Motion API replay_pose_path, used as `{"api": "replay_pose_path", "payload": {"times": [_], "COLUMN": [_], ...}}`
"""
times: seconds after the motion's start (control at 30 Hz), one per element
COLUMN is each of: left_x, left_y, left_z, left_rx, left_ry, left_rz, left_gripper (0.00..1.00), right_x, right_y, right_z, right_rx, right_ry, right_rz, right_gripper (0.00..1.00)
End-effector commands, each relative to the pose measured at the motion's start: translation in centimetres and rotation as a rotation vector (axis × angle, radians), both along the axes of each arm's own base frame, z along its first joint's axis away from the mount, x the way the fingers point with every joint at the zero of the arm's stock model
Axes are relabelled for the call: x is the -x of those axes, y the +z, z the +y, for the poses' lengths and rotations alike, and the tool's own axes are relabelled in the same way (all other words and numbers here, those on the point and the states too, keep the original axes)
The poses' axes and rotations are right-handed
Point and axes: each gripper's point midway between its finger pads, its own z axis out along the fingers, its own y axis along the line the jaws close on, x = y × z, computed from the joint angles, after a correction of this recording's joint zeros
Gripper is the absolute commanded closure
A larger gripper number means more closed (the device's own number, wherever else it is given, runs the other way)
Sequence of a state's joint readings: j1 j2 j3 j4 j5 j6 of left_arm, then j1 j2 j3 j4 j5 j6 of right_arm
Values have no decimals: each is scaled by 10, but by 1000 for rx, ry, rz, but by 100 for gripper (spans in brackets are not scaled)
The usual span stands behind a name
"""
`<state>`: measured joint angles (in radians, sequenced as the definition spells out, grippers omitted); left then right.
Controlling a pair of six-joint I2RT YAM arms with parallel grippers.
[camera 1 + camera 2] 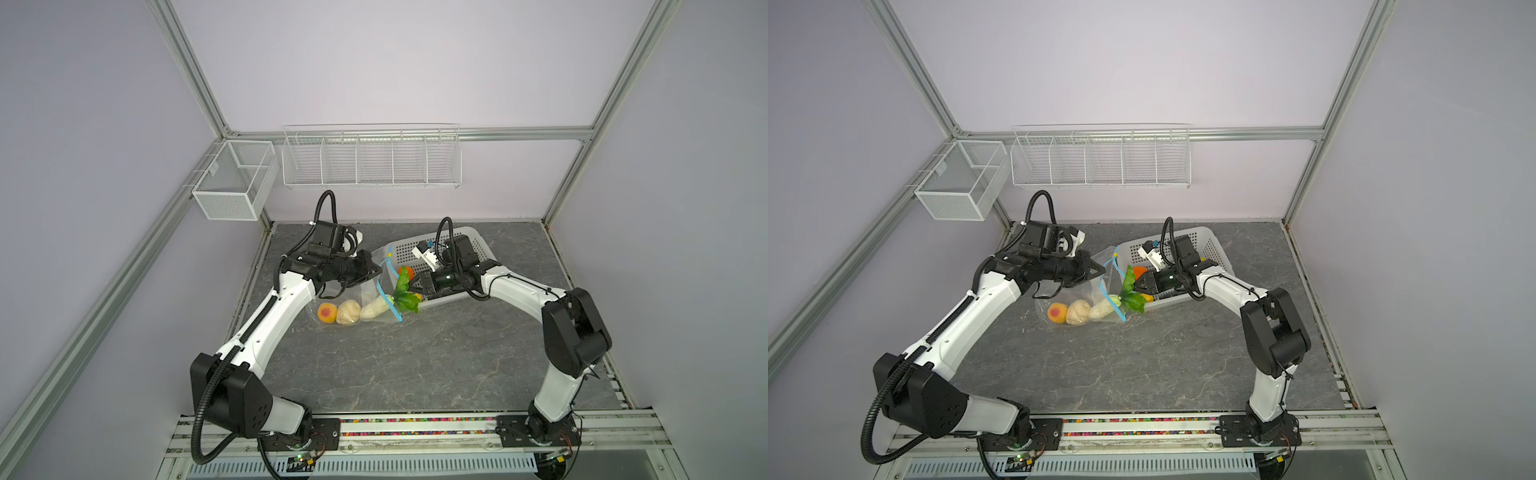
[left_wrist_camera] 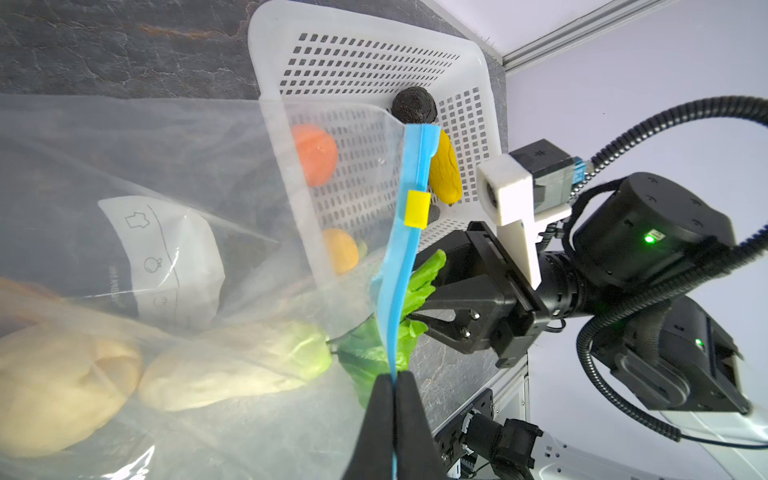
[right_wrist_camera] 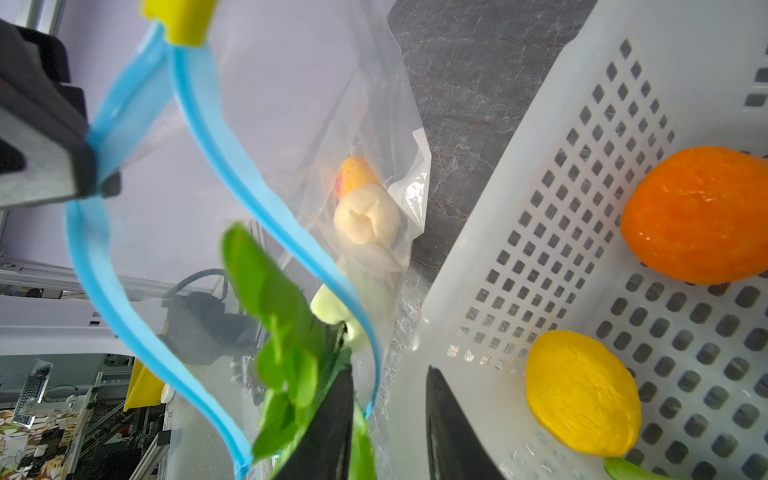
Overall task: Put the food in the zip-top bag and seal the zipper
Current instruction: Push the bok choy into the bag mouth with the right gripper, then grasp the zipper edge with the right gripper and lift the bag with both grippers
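Plastic, clear and crinkly, the zip-top bag (image 1: 370, 291) lies on the grey stone-pattern table (image 1: 415, 365) between the 2 arms, its mouth by the white perforated plastic basket (image 1: 478, 245).

Up close, the left gripper (image 2: 392, 386) is pinched tight on the light-blue zipper strip (image 2: 401, 266), holding 1 lip up so the mouth gapes. Inside sit 3 toys: an orange-yellow round fruit (image 1: 327, 312), a cream lumpy piece (image 1: 348, 311) and a cream-white radish (image 1: 376, 309) whose green leaves (image 1: 405, 295) poke out past the strip. The right gripper (image 3: 388, 374) has its jaws apart with those leaves between them. An orange round toy (image 3: 698, 216), a yellow one (image 3: 582, 399) and a dark one (image 2: 414, 104) sit in the basket.
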<state>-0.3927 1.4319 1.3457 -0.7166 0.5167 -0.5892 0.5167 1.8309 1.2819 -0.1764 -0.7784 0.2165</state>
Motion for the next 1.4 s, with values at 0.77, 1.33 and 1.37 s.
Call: {"api": "replay_pose_path", "payload": {"times": [0.77, 1.33, 1.37], "left_x": [2, 1, 0], "left_y": [14, 26, 28], "left_z": [7, 14, 15], "left_rx": [2, 0, 0], "left_ry": [9, 20, 23], "left_rz": [-46, -44, -48], "left_gripper": [100, 100, 100], "right_x": [0, 13, 13], "right_y": [17, 62, 64], "right_z": [19, 20, 21], "right_rx": [-29, 9, 12], "right_ry": [43, 31, 32], "right_rz": [-34, -28, -29], "right_gripper": [85, 93, 93]}}
